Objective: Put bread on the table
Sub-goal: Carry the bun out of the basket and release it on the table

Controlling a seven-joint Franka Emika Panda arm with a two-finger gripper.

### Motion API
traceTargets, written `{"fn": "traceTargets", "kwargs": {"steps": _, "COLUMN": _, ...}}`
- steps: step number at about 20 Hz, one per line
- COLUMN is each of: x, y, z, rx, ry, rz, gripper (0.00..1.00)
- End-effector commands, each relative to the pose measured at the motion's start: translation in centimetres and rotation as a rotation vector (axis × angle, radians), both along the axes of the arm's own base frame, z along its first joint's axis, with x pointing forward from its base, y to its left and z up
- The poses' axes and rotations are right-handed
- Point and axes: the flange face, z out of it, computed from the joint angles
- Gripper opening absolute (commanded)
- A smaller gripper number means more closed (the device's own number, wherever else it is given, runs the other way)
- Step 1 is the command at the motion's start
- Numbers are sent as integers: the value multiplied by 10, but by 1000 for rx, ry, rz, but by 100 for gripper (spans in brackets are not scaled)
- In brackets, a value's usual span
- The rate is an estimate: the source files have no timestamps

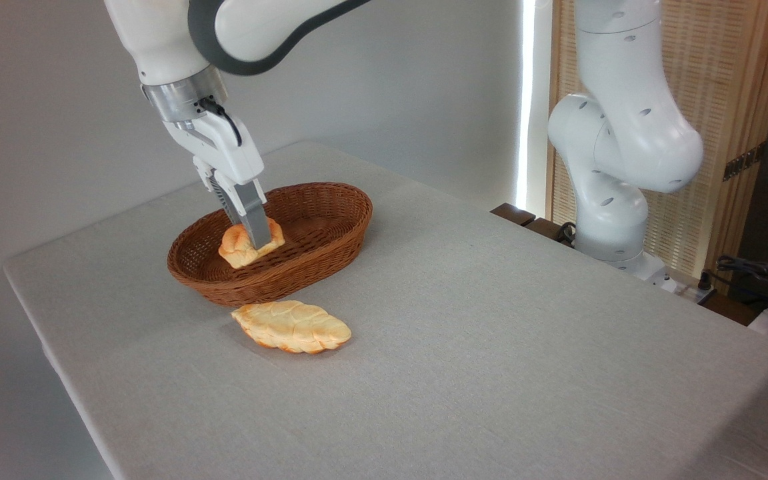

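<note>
Grey cloth covers pretty much everything we can see of the table [491,347], a big rectangular top running from the far left corner down to the near right, plain and light with barely a wrinkle. Sitting on it toward the far left is a brown oval wicker basket [331,257], and inside that, on the left half, is the bread [241,245], a small knotted bun with an orange-golden crust. Gripper [261,241] comes down into the basket almost straight down, and we see its grey fingers [255,220] pressed against the bun, so the jaws look narrowed around it. Whether the bun is resting on the basket floor or lifted just clear, we honestly can't tell from this angle.

Just near of the basket, on the bare cloth, lies a longer, paler leaf-shaped braided loaf [292,327], close to the basket's rim but not touching it.

Room-wise: plain grey wall behind, a bright vertical strip of light right of centre, a wooden slatted screen [744,120] on the far right, a second white robot arm in front of it, and some dark cables [757,277] at the right edge.
</note>
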Motion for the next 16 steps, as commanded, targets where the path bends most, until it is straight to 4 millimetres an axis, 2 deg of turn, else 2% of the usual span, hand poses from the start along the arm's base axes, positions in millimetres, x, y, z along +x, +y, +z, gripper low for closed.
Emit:
{"fn": "traceTargets", "kwargs": {"steps": 1, "x": -17, "y": 76, "z": 38, "rx": 8, "ry": -18, "rz": -46, "gripper": 39}}
{"fn": "traceTargets", "kwargs": {"steps": 3, "x": -27, "y": 112, "z": 50, "rx": -1, "ry": -33, "rz": -90, "gripper": 40}}
{"fn": "traceTargets", "kwargs": {"steps": 4, "x": -28, "y": 120, "z": 45, "rx": -4, "ry": -18, "rz": -112, "gripper": 41}}
{"fn": "traceTargets", "kwargs": {"steps": 10, "x": -45, "y": 135, "z": -4, "rx": 69, "ry": 122, "rz": -175, "gripper": 42}}
{"fn": "traceTargets", "kwargs": {"steps": 11, "x": -46, "y": 140, "z": -10, "rx": 85, "ry": 135, "rz": -183, "gripper": 49}}
{"fn": "traceTargets", "kwargs": {"steps": 12, "x": -46, "y": 147, "z": -15, "rx": 111, "ry": 141, "rz": -184, "gripper": 61}}
{"fn": "traceTargets", "kwargs": {"steps": 14, "x": -47, "y": 160, "z": -23, "rx": 148, "ry": 161, "rz": -200, "gripper": 64}}
{"fn": "traceTargets", "kwargs": {"steps": 16, "x": -52, "y": 163, "z": -38, "rx": 149, "ry": 195, "rz": -211, "gripper": 80}}
